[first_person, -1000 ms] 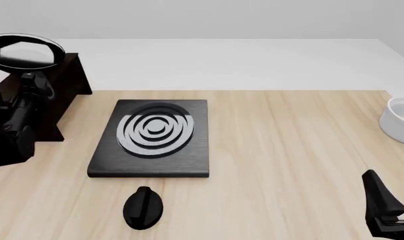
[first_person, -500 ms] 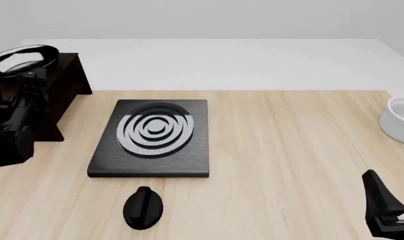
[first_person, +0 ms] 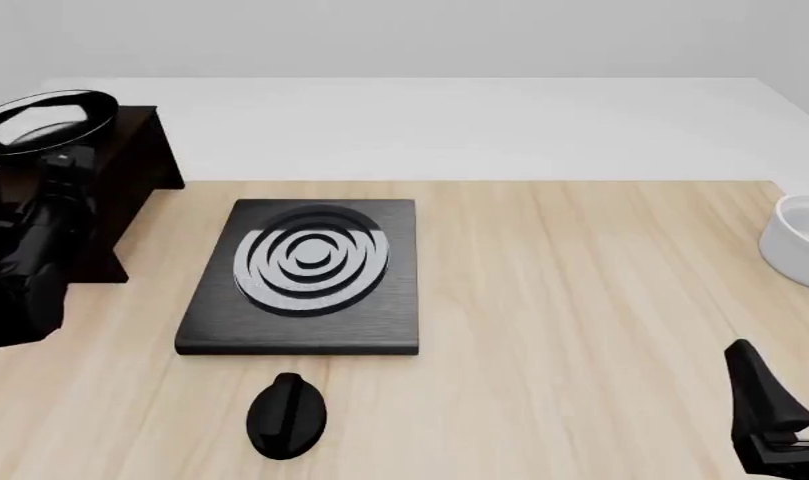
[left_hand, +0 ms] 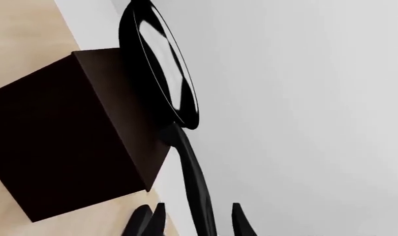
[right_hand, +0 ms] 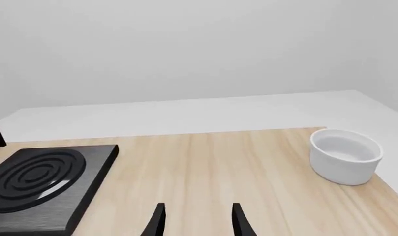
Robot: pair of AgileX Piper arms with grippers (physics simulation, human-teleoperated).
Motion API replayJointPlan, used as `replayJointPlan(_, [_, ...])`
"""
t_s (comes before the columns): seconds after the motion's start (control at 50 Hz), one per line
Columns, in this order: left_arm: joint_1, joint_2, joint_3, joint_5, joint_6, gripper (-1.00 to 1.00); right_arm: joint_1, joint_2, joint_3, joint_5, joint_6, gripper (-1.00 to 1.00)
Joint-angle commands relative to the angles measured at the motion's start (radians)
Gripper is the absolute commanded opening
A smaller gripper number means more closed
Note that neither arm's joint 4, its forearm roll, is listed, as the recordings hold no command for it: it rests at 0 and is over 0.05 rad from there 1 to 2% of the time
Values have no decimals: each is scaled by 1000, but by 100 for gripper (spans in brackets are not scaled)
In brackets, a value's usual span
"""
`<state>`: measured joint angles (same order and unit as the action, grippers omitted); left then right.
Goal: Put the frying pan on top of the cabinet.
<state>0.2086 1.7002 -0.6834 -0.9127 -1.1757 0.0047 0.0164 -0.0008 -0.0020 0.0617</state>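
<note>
The glossy black frying pan [first_person: 47, 120] rests on the flat top of the dark cabinet [first_person: 131, 160] at the table's far left. Its long handle [left_hand: 195, 191] sticks out past the cabinet's edge toward me. My left gripper [first_person: 60, 165] stands open around that handle. In the left wrist view the pan [left_hand: 163, 69] lies against the cabinet [left_hand: 67, 132], and a gap shows on each side of the handle between my left gripper's [left_hand: 192, 222] fingers. My right gripper [first_person: 791, 390] hangs open and holds nothing at the near right, seen also in its own view [right_hand: 197, 219].
A flat black stove plate [first_person: 304, 275] with grey rings lies in the middle left, also seen in the right wrist view [right_hand: 41, 182]. A small black knob [first_person: 287, 415] sits in front of it. A white bowl [first_person: 804, 240] [right_hand: 345, 156] stands at the right edge.
The pan came down from above the cabinet onto its top. My left gripper has since slid a little back along the handle. The right arm has not moved.
</note>
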Motion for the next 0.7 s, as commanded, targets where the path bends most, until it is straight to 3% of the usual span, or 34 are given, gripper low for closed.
replayJointPlan(0.02, [-5,-85,129,-23,25,100,-1,-2,0,1,-2,100])
replayJointPlan(0.26, [-43,-356,369,-21,50,100,3,-10,0,1,-5,100])
replayJointPlan(0.3, [-61,-442,401,16,80,100,3,-12,0,0,-7,100])
replayJointPlan(0.42, [-73,-587,488,72,83,100,1,-15,0,-5,-14,100])
replayJointPlan(0.54, [-104,-820,549,230,118,100,2,-15,0,-8,-20,100])
replayJointPlan(0.56, [-102,-930,577,300,120,100,5,-15,0,-10,-29,100])
replayJointPlan(0.58, [-102,-937,576,308,120,100,5,-15,0,-10,-29,100])
replayJointPlan(0.7, [-124,-1298,609,607,181,100,2,-16,0,-14,-36,100])
